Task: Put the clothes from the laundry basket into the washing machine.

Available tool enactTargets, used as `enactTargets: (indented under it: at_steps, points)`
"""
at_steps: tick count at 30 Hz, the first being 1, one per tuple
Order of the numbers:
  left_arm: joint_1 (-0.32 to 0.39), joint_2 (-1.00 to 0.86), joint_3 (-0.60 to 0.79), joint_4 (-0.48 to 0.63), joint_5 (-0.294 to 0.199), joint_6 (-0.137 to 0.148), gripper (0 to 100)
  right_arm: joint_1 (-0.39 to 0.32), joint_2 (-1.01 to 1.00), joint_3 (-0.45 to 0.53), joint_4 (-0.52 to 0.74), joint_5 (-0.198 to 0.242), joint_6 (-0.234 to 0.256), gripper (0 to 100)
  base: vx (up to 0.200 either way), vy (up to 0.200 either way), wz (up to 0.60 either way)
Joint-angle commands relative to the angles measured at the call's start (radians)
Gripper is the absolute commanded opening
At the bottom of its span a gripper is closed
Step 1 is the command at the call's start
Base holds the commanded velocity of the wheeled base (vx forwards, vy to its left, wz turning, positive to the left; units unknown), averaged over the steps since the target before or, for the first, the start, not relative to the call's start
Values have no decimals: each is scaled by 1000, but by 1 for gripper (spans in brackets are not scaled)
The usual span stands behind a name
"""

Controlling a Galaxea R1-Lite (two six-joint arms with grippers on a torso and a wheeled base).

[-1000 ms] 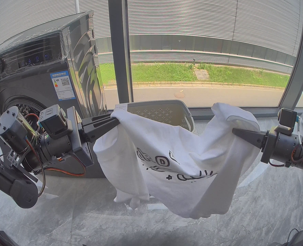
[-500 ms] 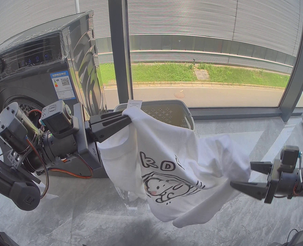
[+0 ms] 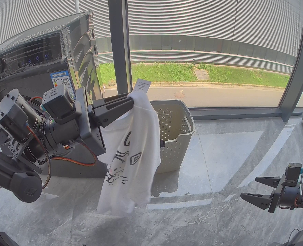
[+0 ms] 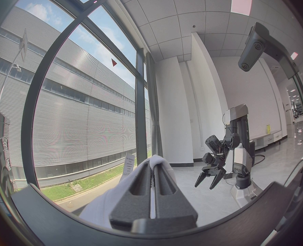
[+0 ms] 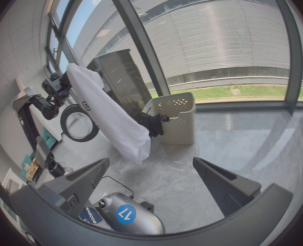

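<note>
Since a second ago the right tool (image 3: 250, 188) has let go of the white T-shirt (image 3: 131, 161) and dropped low to the right, well apart from it. The shirt, earlier stretched between both arms, now hangs from the left tool (image 3: 131, 103) alone.

The washing machine (image 3: 38, 82) stands at the left with its round door (image 5: 78, 122) swung open. The pale laundry basket (image 3: 174, 134) sits on the marble floor (image 3: 209, 205) just beside the machine, a dark garment (image 5: 153, 123) draped over its rim. The shirt dangles in front of the basket. The left tool is clenched on the shirt's top fold, beside a paper tag (image 3: 142, 85). The right tool's jaws stand spread, holding nothing.
</note>
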State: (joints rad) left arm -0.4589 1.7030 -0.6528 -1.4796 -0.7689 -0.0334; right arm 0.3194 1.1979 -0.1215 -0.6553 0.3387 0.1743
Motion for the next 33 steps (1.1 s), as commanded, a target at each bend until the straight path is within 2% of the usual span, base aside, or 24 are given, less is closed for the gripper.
enactTargets:
  at_steps: [1,3,5,10,12,15,18,19,20,23,26,30,33]
  points:
    - [-6,-8,-7,4,-1,0,0,69,3,-64,0,72,-36,100,0,0,0]
    - [-7,-8,-7,4,-1,0,0,81,3,-79,0,80,-39,100,0,0,0]
    - [-9,-6,-10,4,0,0,0,93,14,-104,0,114,-42,100,0,0,0]
    - [-6,4,-15,8,10,0,0,92,74,-133,0,114,-47,100,0,0,0]
    - [-4,18,-18,38,65,0,0,93,120,-176,0,111,-48,100,0,0,0]
    - [-4,43,-57,87,181,-2,0,104,187,-233,0,91,-48,100,0,0,0]
    - [-4,76,-133,128,252,-25,0,132,249,-285,0,51,-47,100,0,0,0]
    - [-4,76,-133,128,252,-25,0,132,249,-285,0,51,-47,100,0,0,0]
    - [-9,92,-182,157,284,-39,0,147,284,-306,0,46,-47,100,0,0,0]
    - [-21,101,-246,208,333,-40,0,158,333,-331,0,46,-47,100,0,0,0]
    - [-35,92,-277,239,349,-42,0,170,373,-360,0,42,-47,100,0,0,0]
    - [-49,86,-295,275,364,-43,0,175,431,-422,0,9,-45,100,0,0,0]
    - [-69,86,-324,308,415,-43,0,175,474,-471,0,3,-42,100,0,0,0]
